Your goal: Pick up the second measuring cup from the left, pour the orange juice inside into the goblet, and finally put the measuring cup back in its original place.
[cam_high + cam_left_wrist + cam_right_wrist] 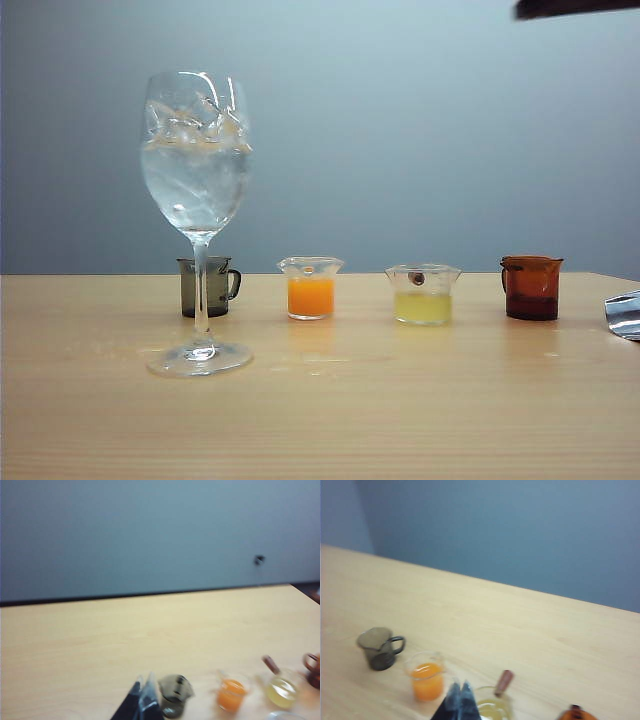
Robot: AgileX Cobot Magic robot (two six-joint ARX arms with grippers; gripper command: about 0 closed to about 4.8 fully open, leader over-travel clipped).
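We judge this the approach: left gripper (141,700) and right gripper (460,702), fingers pressed together and empty, hover above the cups; next, open on the second measuring cup (310,288).

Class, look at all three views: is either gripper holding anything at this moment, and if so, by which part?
Nothing is held. The left gripper and right gripper hang above the table with fingers together, clear of the second measuring cup, which stands untouched in its row.
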